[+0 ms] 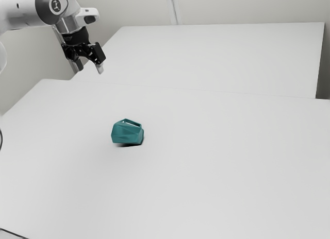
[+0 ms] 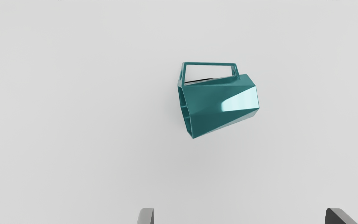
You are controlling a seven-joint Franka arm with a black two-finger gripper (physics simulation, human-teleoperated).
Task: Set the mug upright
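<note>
Exterior view has open claw upper L of frame, w/ teal mug on its side on surface, L of ctr.

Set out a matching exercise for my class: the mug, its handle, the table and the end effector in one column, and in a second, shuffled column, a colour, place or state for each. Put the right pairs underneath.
Column one
1. Mug
2. Handle
3. Table
4. End effector

Column two
A. White, beneath the mug
B. Raised, with its fingers apart
C. Teal, tipped over on its side
D. An angular loop with a gap through it

Right pairs: 1-C, 2-D, 3-A, 4-B
</note>
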